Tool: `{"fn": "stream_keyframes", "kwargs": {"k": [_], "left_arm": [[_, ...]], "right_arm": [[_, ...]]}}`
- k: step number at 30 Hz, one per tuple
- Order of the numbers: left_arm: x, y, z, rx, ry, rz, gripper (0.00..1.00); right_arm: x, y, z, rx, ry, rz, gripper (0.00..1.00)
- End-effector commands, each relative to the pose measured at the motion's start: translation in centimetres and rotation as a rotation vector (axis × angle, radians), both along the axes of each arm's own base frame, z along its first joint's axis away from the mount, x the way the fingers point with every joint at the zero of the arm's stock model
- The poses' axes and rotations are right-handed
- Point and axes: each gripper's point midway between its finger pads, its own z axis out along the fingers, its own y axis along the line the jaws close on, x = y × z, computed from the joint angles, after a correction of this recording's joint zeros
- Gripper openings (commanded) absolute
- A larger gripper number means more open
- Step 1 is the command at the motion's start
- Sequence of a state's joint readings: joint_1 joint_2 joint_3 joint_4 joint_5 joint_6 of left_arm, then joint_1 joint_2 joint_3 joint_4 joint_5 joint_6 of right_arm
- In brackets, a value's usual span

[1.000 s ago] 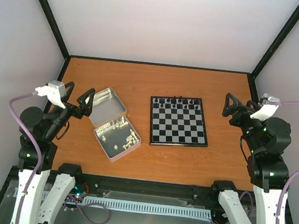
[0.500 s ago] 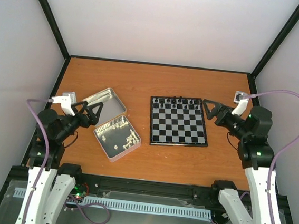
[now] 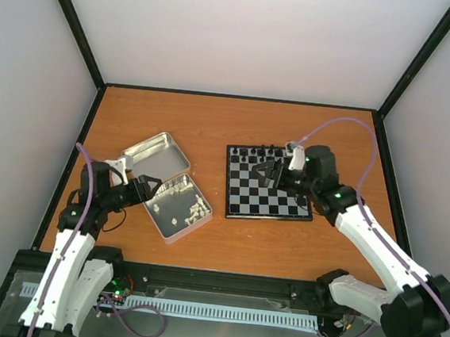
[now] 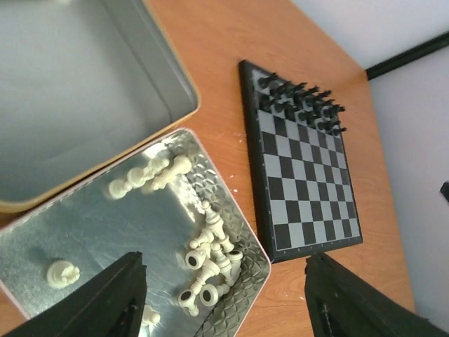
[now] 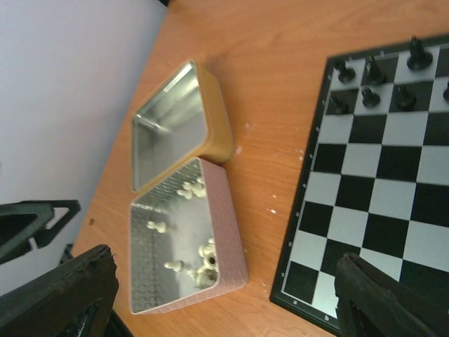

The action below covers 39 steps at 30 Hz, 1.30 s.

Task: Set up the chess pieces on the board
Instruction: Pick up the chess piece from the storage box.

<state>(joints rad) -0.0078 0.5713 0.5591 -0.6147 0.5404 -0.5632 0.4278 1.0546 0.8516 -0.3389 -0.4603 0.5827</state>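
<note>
The board [image 3: 285, 204] lies right of centre, with black figures [image 3: 268, 152] in its two far rows. Several cream chess pieces [image 3: 180, 204] lie loose in a shallow tin [image 3: 165, 226] to the board's left. My left gripper [image 3: 145, 187] hovers open at the tin's left edge. In the left wrist view its jaws [image 4: 224, 260] straddle a heap of tipped-over pieces [image 4: 209, 261], holding nothing. My right gripper [image 3: 270, 175] hangs open above the board's left half. The right wrist view looks past that gripper [image 5: 223, 265] to the tin [image 5: 226, 232] and the board [image 5: 379, 182].
The tin's empty lid [image 3: 156, 153] lies upturned against its far side. Bare orange table [image 3: 237, 122] runs between tin and board and behind them. Black frame posts and pale walls close in the table's far edge and both sides.
Both arms swung inward from the table's sides. The left gripper came down to the tin. The right gripper moved left, from beside the board to over it.
</note>
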Motion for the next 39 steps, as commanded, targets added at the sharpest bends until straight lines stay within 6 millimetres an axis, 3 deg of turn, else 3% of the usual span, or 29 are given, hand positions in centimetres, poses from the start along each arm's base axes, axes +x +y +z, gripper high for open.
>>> {"fn": "stream_keyframes", "kwargs": {"k": [1,3,8,14,24,30,39], "left_arm": [[0.6,-0.4,-1.0,0.012,0.094,-0.002,0.56],[0.9,-0.9,-2.0,0.048,0.149,0.011,0.46],[1.5,-1.1,-5.7,0.304,0.327,0.079,0.43],[1.8,0.4,-8.8,0.547,0.486,0.155,0.39],[2.0,0.7,-11.0,0.596,0.545,0.176,0.43],[2.1,0.2,-12.5,0.596,0.569,0.146,0.36],[1.3,0.9,-14.4,0.63,0.615,0.161,0.36]], "right_arm": [[1.4,1.2,-2.6,-0.045,0.025,-0.046,0.84],[1.6,1.7,-3.6,-0.045,0.047,-0.046,0.83],[1.9,2.2,-5.9,-0.08,0.096,-0.053,0.83],[2.2,1.5,-8.1,-0.145,0.143,-0.081,0.83],[2.5,1.6,-9.3,-0.182,0.167,-0.075,0.83],[3.0,1.4,-9.6,-0.213,0.175,-0.084,0.83],[3.1,1.3,-9.8,-0.214,0.188,-0.104,0.82]]}}
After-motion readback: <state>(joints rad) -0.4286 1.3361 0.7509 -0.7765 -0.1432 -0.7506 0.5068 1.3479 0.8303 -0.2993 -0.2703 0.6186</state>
